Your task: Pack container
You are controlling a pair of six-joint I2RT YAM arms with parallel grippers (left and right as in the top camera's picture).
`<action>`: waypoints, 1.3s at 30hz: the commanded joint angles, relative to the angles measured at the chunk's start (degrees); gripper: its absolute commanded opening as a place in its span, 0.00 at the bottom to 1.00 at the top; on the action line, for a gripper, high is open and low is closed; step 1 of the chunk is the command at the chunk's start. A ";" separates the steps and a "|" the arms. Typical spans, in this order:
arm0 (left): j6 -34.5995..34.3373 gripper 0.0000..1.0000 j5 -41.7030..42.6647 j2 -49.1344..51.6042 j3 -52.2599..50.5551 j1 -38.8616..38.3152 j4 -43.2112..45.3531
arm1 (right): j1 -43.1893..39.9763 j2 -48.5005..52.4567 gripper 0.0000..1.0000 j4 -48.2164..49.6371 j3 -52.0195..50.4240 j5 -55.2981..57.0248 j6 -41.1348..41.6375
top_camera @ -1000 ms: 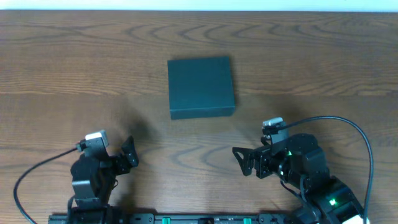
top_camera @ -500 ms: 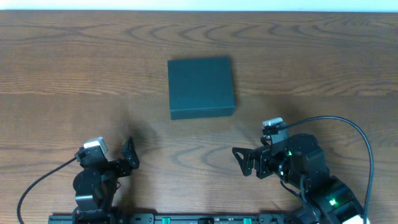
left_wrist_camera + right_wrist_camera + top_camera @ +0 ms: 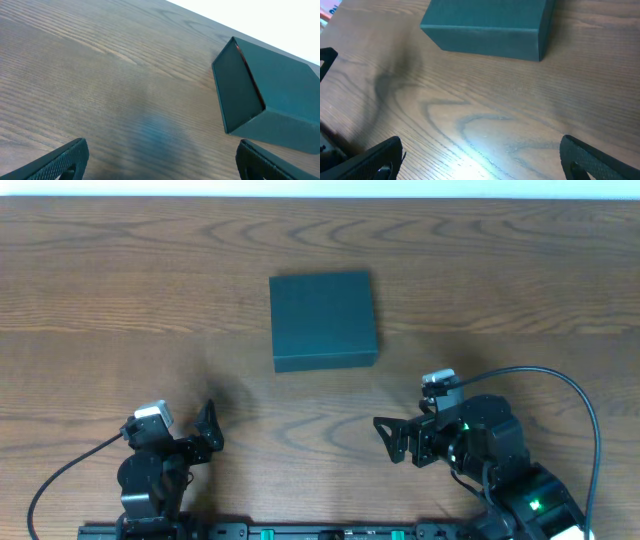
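Note:
The container [image 3: 323, 318] is a dark teal-green box with its lid shut, lying flat on the wooden table at the middle back. It also shows in the left wrist view [image 3: 267, 100] at the upper right and in the right wrist view [image 3: 492, 24] at the top. My left gripper [image 3: 208, 430] is open and empty near the front left, well short of the box. My right gripper [image 3: 390, 440] is open and empty at the front right, pointing left, below the box. No snack packets are in view.
The wooden table [image 3: 120, 290] stretches wide around the box. A pale wall strip runs along the far edge. Cables loop from both arm bases at the front edge.
The left arm drew back toward the front edge early on, then stayed still. The right arm and the container have not moved.

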 commanded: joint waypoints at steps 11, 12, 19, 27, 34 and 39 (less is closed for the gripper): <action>-0.39 0.95 -0.07 -0.52 -1.09 0.42 0.04 | -0.17 -1.46 0.99 -0.55 0.44 3.96 -2.75; -0.39 0.95 -0.07 -0.52 -1.09 0.42 0.04 | -0.07 -2.86 0.99 -1.11 0.35 5.92 -4.46; -0.39 0.95 -0.07 -0.52 -1.09 0.42 0.04 | -0.04 -16.92 0.99 -1.75 -8.68 11.04 -11.19; -0.39 0.95 -0.07 -0.52 -1.09 0.42 0.04 | -0.04 -30.18 0.99 5.31 -24.76 11.13 -11.43; -0.39 0.95 -0.07 -0.52 -1.09 0.42 0.04 | 0.00 -37.29 0.99 5.66 -24.83 12.61 -11.41; -0.39 0.95 -0.07 -0.52 -1.09 0.42 0.04 | 0.02 -37.27 0.99 5.79 -24.83 12.24 -11.43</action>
